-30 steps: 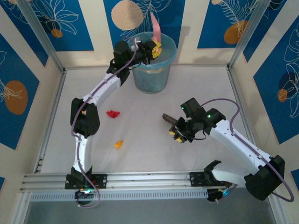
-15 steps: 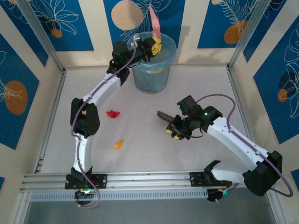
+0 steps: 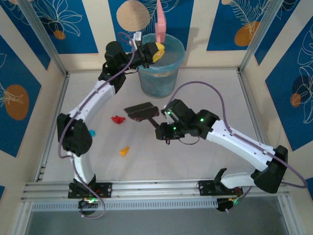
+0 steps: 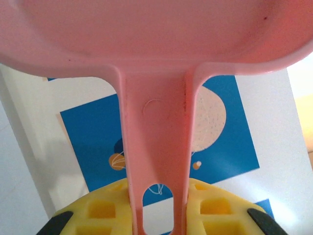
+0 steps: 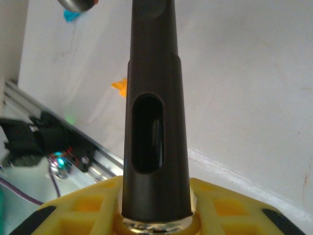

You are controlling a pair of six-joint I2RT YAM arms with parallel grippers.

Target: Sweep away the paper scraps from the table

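**Paper scraps (image 3: 117, 119) loose on the bench (image 3: 186, 161)**

A red scrap (image 3: 117, 119) lies at 9 o'clock on the white bench. An orange scrap (image 3: 124, 151) is at its 6 o'clock and a blue scrap (image 3: 91, 132) at its 8. The right jaws pinch a dark brush (image 3: 142, 111), its head near the red scrap. The left jaws pinch a pink dustpan (image 3: 160, 22) above the bucket (image 3: 156, 81) at 12 o'clock.

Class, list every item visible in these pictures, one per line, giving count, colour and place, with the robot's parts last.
paper scraps: three, red, orange and blue, on the table's left half
table: one, white, under everything
bucket: one, translucent blue, back centre
dustpan: one, pink, held upright over the bucket
brush: one, dark, mid-table beside the red scrap
left gripper: one, yellow-padded, shut on the dustpan's handle
right gripper: one, shut on the brush's handle
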